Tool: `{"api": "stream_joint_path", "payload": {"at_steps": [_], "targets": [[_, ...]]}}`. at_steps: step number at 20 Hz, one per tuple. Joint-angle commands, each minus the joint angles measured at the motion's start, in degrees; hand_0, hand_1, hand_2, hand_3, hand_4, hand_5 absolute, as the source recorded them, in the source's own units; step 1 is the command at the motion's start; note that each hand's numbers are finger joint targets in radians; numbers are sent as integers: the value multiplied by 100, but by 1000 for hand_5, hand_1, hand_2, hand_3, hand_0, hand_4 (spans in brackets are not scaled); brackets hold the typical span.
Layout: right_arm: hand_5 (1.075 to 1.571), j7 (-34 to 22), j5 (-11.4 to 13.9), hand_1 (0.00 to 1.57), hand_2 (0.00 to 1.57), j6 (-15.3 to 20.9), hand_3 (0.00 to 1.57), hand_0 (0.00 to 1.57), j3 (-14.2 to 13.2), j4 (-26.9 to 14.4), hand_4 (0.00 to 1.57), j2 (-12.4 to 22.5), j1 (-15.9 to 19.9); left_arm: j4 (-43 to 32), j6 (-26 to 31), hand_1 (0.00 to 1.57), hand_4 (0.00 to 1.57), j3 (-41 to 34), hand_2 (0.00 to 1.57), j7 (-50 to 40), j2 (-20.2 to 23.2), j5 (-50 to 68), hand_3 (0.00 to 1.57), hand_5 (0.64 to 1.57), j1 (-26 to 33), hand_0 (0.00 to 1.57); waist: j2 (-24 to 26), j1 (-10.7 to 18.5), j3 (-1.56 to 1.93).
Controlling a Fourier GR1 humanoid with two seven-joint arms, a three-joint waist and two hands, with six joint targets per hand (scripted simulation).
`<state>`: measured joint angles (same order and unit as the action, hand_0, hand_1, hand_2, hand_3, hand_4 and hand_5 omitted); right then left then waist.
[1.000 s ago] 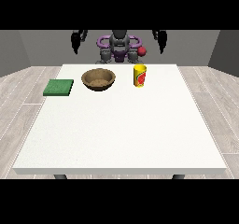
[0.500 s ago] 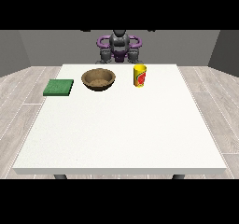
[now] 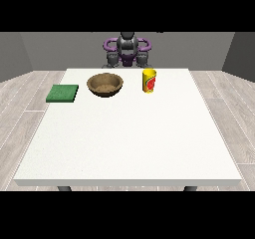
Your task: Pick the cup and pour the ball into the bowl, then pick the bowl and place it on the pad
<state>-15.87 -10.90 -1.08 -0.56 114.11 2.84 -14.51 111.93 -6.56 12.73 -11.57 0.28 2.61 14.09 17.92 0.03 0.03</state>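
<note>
You have everything lined up along the far edge of the table (image 3: pixel 124 133), close to the robot. The yellow cup (image 3: pixel 149 80) stands upright at the view's right, the brown bowl (image 3: pixel 105 84) sits just left of it with a small gap between them, and the green pad (image 3: pixel 63 93) lies flat further left, near the table's left edge.

That order suits the job. The cup is beside the bowl, so the pour should need only a short carry and a tilt. The pad is on the bowl's other side, so the bowl can then travel left without passing the cup. The ball is not visible; you can judge it to be inside the cup, but the view does not confirm that.

Both hands are raised high, almost wholly out of view at the top, and neither touches anything. The hand at the view's right (image 3: pixel 145 59) is the nearer one to the cup. The hand at the view's left (image 3: pixel 112 59) is up on the bowl's side. You cannot tell how their fingers lie.

The whole near half of the table is bare, leaving wide room.
</note>
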Motion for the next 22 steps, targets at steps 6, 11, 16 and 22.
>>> {"api": "stream_joint_path", "payload": {"at_steps": [6,11,16,22], "targets": [[1571,2046,-381,0,0,-882,0,0,-693,-1069,367,208,485,-1165,-165,0,0,-214,0,1901,19,-263,0,1517,-884,0,-1756,-199,0],[1571,2104,-520,0,0,-1153,0,0,-967,-1381,328,503,765,-2068,-570,0,0,-53,0,2958,-27,-398,0,1496,-1126,0,-2033,-335,-4],[1571,2963,-393,0,0,-1571,0,0,-984,-2133,283,501,912,-2582,-949,0,0,-505,0,2778,-8,-545,0,1494,-2242,0,-2394,-515,-1],[1571,3234,-438,0,0,-1874,0,0,-1370,-2656,227,855,1030,-3723,-580,0,0,-1067,0,3863,287,-259,0,1473,-2347,0,-2448,-465,-3]]}}
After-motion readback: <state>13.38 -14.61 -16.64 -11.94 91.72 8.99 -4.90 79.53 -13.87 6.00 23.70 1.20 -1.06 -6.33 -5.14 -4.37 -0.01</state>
